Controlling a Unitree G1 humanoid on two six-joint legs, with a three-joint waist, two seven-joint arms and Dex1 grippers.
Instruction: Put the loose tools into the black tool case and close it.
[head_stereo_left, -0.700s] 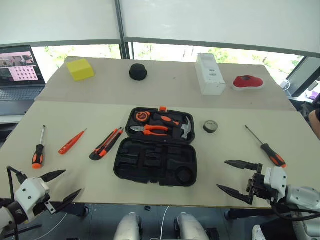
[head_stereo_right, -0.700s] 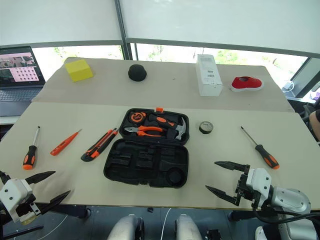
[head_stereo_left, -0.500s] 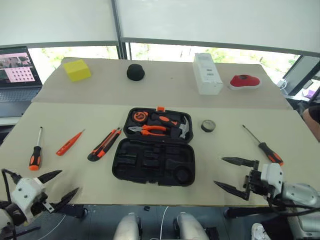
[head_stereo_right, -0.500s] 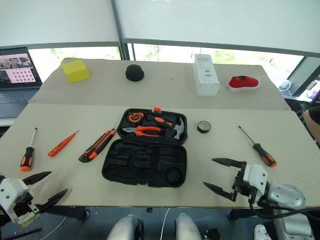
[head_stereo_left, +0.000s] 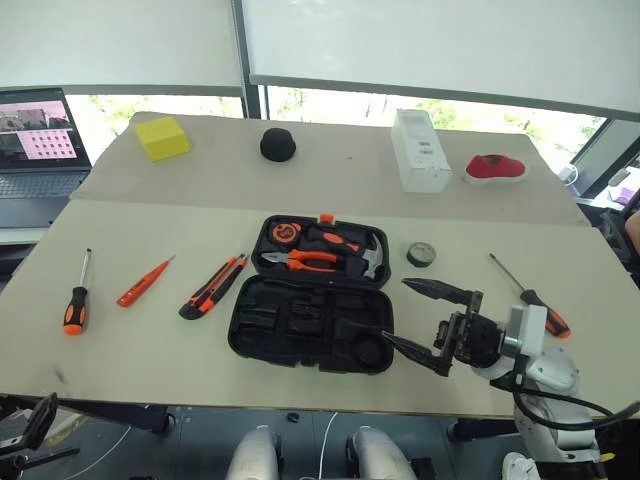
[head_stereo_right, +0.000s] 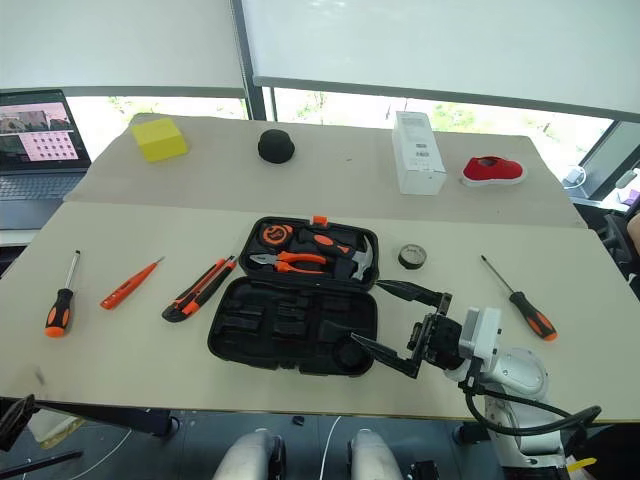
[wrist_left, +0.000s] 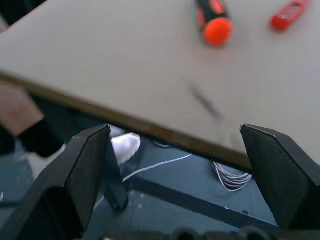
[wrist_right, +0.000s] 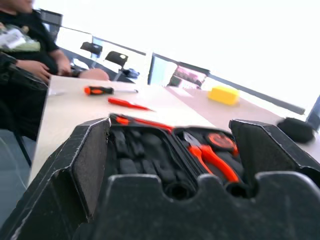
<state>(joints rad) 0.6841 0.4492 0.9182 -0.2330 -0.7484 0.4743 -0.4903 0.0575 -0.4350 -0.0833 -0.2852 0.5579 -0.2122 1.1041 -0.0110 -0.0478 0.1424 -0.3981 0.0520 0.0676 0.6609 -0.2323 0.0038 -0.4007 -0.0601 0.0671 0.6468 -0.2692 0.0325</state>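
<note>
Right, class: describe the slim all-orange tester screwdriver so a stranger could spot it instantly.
Start at the open black tool case mid-table and look towards the laptop side. Past the utility knife lies the tester screwdriver, before the black-and-orange screwdriver. It alone is thin and orange all along.

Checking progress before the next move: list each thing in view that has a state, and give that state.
black tool case: open, lid flat on table.
laptop: open, screen lit.
utility knife: loose on table, left of case.
tape roll: lying flat, outside case.
right gripper: open, empty.
left gripper: open, empty.
</note>
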